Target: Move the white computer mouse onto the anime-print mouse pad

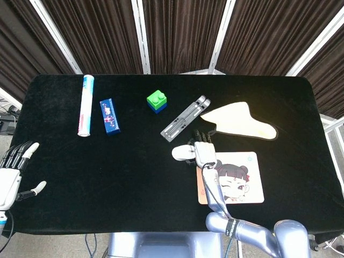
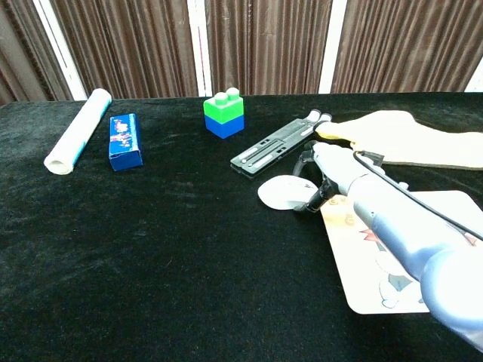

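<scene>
Centre of the frame: my right hand [image 1: 203, 152] reaches the white mouse [image 1: 183, 152] on the black bench [image 1: 107, 161], just left of the anime-print mouse pad [image 1: 244, 180]. Whether my fingers have closed on it, I cannot tell. Light, smooth and slippery, I judge; best gripped across its sides.

Right hand [image 1: 203, 152] covers the right part of the mouse [image 1: 181, 153] in head view; whether the fingers grip it or only rest against it cannot be told. In chest view the forearm hides much of the pad [image 2: 392, 286], and the frame's right edge cuts off both pad and cloth [image 2: 407, 136]. Left hand [image 1: 12, 174] is cut by the left edge in head view. Box [image 1: 109, 115] print is too small to read.
</scene>
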Robot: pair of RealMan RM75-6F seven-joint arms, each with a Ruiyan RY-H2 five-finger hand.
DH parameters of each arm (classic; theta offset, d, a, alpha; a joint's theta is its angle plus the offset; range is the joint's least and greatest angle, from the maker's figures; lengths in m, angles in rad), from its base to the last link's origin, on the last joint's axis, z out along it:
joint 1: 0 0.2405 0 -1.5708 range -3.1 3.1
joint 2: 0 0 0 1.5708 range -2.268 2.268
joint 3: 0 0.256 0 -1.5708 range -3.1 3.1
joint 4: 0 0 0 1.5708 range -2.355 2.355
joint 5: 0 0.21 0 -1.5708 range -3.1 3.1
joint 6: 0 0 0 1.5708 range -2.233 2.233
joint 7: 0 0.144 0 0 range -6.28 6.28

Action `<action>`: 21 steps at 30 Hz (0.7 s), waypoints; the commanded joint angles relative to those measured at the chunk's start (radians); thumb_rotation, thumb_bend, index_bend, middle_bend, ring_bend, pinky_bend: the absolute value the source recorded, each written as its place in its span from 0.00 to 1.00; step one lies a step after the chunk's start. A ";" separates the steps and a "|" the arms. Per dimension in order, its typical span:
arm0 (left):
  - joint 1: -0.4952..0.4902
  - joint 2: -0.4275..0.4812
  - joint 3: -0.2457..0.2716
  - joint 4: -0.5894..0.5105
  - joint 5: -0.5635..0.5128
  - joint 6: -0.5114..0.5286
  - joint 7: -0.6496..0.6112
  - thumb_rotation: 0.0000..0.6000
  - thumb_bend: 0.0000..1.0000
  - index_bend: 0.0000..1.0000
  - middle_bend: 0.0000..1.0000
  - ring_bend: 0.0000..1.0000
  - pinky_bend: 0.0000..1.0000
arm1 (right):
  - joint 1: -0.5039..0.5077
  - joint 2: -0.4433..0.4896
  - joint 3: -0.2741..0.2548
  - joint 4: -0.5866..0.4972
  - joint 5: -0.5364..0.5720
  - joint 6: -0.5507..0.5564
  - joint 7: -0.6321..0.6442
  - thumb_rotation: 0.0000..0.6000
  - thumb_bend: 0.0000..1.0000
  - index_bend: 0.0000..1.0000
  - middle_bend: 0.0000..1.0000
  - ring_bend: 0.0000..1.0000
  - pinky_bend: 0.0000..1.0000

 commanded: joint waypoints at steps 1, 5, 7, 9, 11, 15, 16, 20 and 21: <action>0.000 0.000 -0.001 0.000 0.000 0.000 -0.003 1.00 0.23 0.00 0.00 0.00 0.00 | 0.001 -0.008 -0.004 0.008 -0.006 0.004 0.005 1.00 0.24 0.42 0.08 0.00 0.00; 0.000 0.000 -0.002 0.002 -0.002 -0.005 -0.005 1.00 0.23 0.00 0.00 0.00 0.00 | -0.001 -0.011 -0.009 0.008 -0.014 0.007 0.014 1.00 0.27 0.46 0.13 0.00 0.00; -0.001 0.000 -0.003 0.003 -0.004 -0.007 -0.006 1.00 0.23 0.00 0.00 0.00 0.00 | -0.003 -0.010 -0.013 0.003 -0.022 0.013 0.014 1.00 0.27 0.48 0.14 0.00 0.00; -0.001 0.000 -0.004 0.004 -0.005 -0.008 -0.007 1.00 0.23 0.00 0.00 0.00 0.00 | -0.004 -0.009 -0.018 -0.004 -0.032 0.019 0.016 1.00 0.27 0.49 0.14 0.00 0.00; 0.000 0.000 -0.004 0.003 -0.004 -0.006 -0.007 1.00 0.23 0.00 0.00 0.00 0.00 | -0.007 -0.008 -0.022 -0.014 -0.043 0.026 0.021 1.00 0.27 0.50 0.15 0.00 0.00; 0.000 0.000 -0.004 0.002 -0.001 -0.005 -0.006 1.00 0.23 0.00 0.00 0.00 0.00 | -0.008 -0.004 -0.025 -0.028 -0.057 0.036 0.024 1.00 0.28 0.52 0.16 0.00 0.00; 0.001 0.000 -0.004 0.002 0.000 -0.004 -0.005 1.00 0.23 0.00 0.00 0.00 0.00 | -0.009 -0.003 -0.026 -0.032 -0.061 0.039 0.025 1.00 0.28 0.52 0.16 0.00 0.00; 0.002 0.001 -0.005 0.004 -0.002 -0.004 -0.009 1.00 0.23 0.00 0.00 0.00 0.00 | -0.015 0.020 -0.026 -0.062 -0.081 0.052 0.031 1.00 0.28 0.53 0.16 0.00 0.00; 0.002 0.001 -0.006 0.005 -0.003 -0.005 -0.009 1.00 0.23 0.00 0.00 0.00 0.00 | -0.018 0.030 -0.026 -0.073 -0.084 0.053 0.032 1.00 0.28 0.53 0.17 0.00 0.00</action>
